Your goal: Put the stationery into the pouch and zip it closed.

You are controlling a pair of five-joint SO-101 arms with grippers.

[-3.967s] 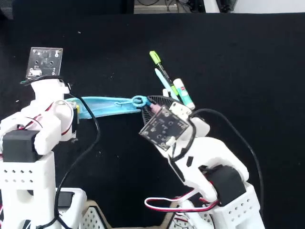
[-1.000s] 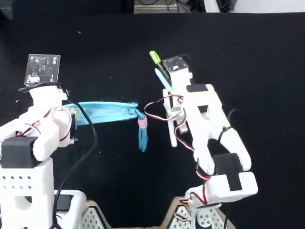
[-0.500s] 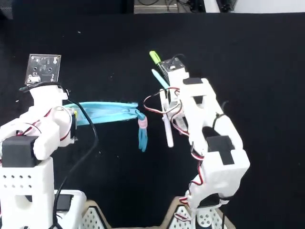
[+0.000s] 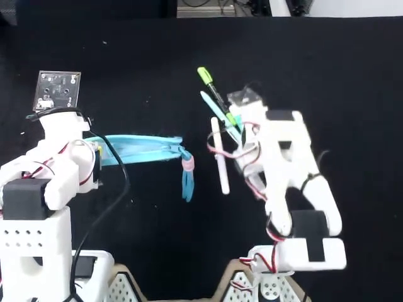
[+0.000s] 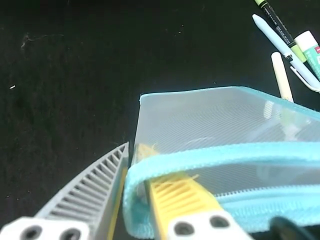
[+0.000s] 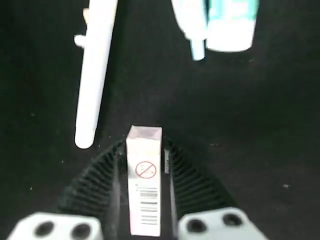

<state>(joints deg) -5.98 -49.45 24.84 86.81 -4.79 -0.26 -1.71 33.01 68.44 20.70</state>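
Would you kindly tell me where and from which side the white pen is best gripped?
Probably mid-barrel on the white pen, from straight above, closing across its width: it lies flat, long and slim, with bare table either side there. Its far end sits near the blue pen. The right end effector is at a box.

Black worktop (image 4: 352, 94): white pen (image 4: 220, 157), blue pen (image 4: 213, 107), marker (image 4: 213, 88), glue stick (image 5: 311, 45) lying close together; teal pouch (image 4: 135, 148) near.
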